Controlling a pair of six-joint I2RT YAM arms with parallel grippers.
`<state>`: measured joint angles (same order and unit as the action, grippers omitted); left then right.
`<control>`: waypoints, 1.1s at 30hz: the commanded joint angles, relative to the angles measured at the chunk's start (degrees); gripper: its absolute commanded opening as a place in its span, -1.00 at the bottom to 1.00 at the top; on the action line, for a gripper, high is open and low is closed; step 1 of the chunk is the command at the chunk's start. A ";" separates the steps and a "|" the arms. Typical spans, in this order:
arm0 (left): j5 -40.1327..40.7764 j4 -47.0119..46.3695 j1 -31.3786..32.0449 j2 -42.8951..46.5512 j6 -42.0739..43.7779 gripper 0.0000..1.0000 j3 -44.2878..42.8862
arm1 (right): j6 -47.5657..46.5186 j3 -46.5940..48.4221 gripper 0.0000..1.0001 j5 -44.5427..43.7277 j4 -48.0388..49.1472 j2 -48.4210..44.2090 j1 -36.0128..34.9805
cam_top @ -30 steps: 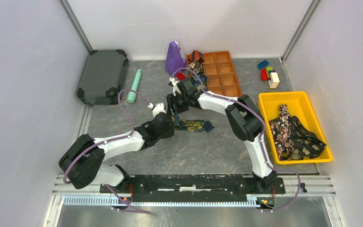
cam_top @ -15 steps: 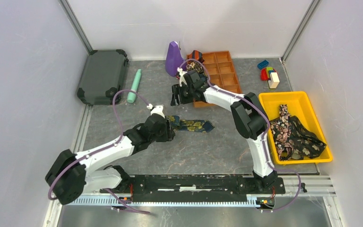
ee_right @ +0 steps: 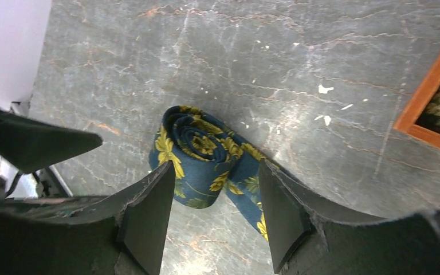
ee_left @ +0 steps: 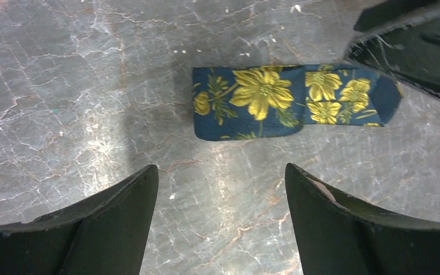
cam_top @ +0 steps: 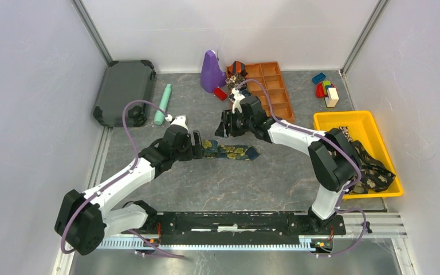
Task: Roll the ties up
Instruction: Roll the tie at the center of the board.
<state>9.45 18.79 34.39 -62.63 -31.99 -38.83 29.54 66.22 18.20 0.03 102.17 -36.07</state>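
A navy tie with gold flowers (cam_top: 231, 152) lies mid-table, its left end wound into a small roll (ee_left: 246, 102) and its short tail (ee_left: 349, 94) flat to the right. My left gripper (cam_top: 197, 145) stands open just left of the roll, its jaws (ee_left: 219, 172) empty and clear of the cloth. My right gripper (cam_top: 227, 126) hovers open just behind the tie; in its wrist view the roll (ee_right: 197, 148) lies past the fingertips (ee_right: 216, 167), with nothing pinched. More ties (cam_top: 360, 163) lie loose in the yellow bin (cam_top: 326, 123).
An orange compartment tray (cam_top: 275, 91) at the back holds rolled ties (cam_top: 236, 72) beside a purple object (cam_top: 210, 71). A mint stick (cam_top: 162, 104) and a dark case (cam_top: 124, 91) lie back left. Toy blocks (cam_top: 325, 90) sit back right.
My left gripper has opened, let go of the tie roll and drawn back to the left. The right gripper has shifted right and its arm has swung out toward the bin.
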 commanded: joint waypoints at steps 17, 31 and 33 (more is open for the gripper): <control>-15.97 -11.99 -9.64 -10.16 5.94 0.77 -1.61 | 6.75 -7.15 0.11 5.84 13.45 3.51 -2.39; -19.01 -14.78 -11.01 -15.93 8.27 0.76 -2.65 | 7.65 -9.97 -0.47 8.40 18.94 5.99 -2.32; -19.60 -15.37 -11.26 -16.48 8.44 0.76 -2.56 | 7.68 -10.25 -0.47 8.99 19.44 6.67 -2.33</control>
<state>-7.90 6.61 23.81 -78.15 -26.76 -39.22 37.26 56.93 25.58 16.12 107.35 -38.37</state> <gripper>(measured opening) 0.880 0.270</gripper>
